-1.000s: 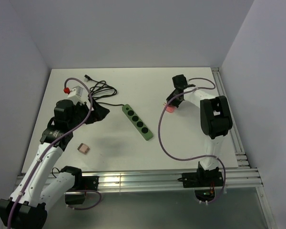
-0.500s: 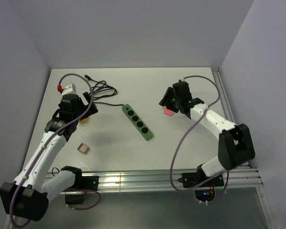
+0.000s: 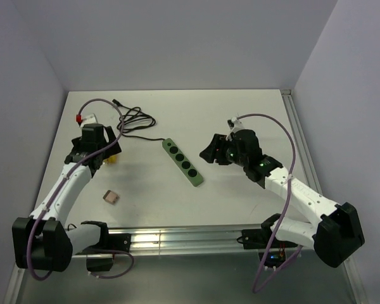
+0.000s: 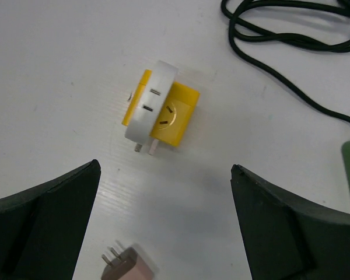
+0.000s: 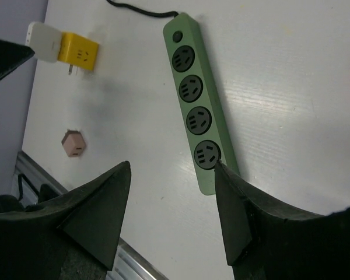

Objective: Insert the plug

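Left wrist: yellow plug (image 4: pixel 160 111) lies just beyond the gripper (image 4: pixel 164 167) (jaws apart).

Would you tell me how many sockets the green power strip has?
4, in one row along the green power strip: one beside the switch, two mid-strip, one at the cordless end. None hidden.

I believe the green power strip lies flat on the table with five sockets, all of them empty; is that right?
Not quite. The green power strip has four sockets, not five. The small round thing at its cord end is a button, not a socket. The right wrist view shows this plainly. The rest holds: it lies flat on the table and every socket is empty.
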You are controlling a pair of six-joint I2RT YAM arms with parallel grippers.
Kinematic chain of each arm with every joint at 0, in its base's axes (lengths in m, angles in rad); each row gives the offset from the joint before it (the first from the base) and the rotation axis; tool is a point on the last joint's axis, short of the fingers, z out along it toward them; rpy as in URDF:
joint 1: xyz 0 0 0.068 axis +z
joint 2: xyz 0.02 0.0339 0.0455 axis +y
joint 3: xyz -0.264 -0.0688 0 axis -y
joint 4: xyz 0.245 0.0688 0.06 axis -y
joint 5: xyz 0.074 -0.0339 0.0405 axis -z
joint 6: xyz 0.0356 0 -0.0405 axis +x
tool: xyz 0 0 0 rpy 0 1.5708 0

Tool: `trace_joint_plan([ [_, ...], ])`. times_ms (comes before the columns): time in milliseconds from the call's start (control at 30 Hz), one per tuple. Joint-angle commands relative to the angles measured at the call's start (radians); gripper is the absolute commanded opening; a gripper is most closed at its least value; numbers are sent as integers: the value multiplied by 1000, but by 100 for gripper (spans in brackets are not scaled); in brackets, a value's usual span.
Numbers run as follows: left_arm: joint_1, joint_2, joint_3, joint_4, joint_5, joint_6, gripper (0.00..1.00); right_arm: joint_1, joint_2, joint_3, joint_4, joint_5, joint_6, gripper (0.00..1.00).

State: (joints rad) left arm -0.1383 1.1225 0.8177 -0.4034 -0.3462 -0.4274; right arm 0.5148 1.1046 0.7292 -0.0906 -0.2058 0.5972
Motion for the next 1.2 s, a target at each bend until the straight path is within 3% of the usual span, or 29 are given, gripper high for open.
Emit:
trace_joint_plan([
  [0,51,48,44,28,55,87,100,8,-25,-17,46,-37,-51,66],
  [300,86,131,-6,178,124,177,100,8,-68,-57,86,-95,-65,65],
  [700,114,359,86,163,147,179,100,7,-80,-70,84,-104,-73,64],
  [967,137,356,81,182,167,182,98,5,-80,-74,86,-109,-68,64],
  [1167,187,376,95,192,199,190,91,5,-80,-82,86,-112,-62,64],
])
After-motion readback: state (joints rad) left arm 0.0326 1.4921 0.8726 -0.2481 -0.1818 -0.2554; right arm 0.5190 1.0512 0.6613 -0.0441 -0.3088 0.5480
